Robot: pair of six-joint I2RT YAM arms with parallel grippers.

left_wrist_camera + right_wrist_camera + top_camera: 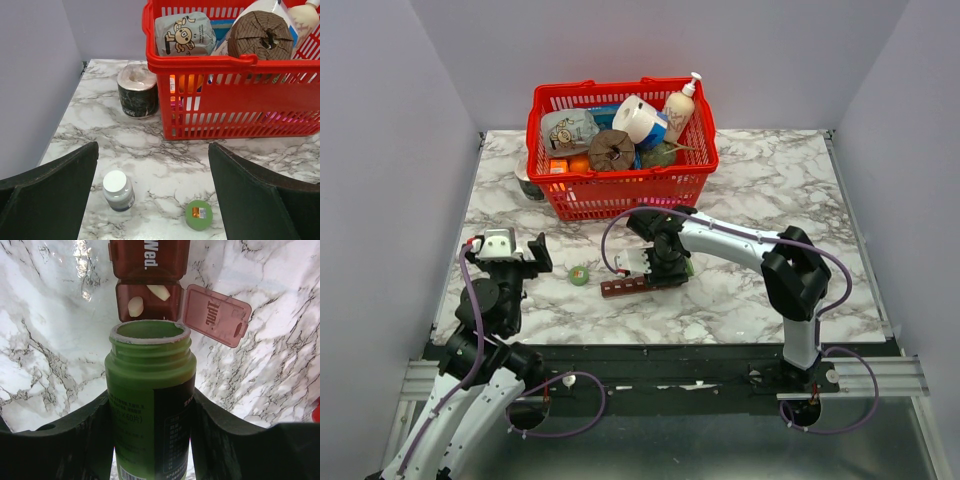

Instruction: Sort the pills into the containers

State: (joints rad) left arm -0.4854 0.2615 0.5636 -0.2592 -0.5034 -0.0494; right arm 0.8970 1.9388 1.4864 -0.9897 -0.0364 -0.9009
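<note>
Green bottle (150, 390), uncapped, sits clamped in the right pincer (150, 412), its mouth at the pill organizer (150, 260). One open compartment (172, 307) holds two pills (136, 306), so most sorting probably remains. Left pincer (152, 195) gapes empty.

you'll find the pill organizer (625, 287) mid-table, two pills (136, 306) in its open compartment, the bottle (150, 400) mouth just beside that compartment, a cap (579, 275) left of it, the basket (620, 198) behind.
</note>
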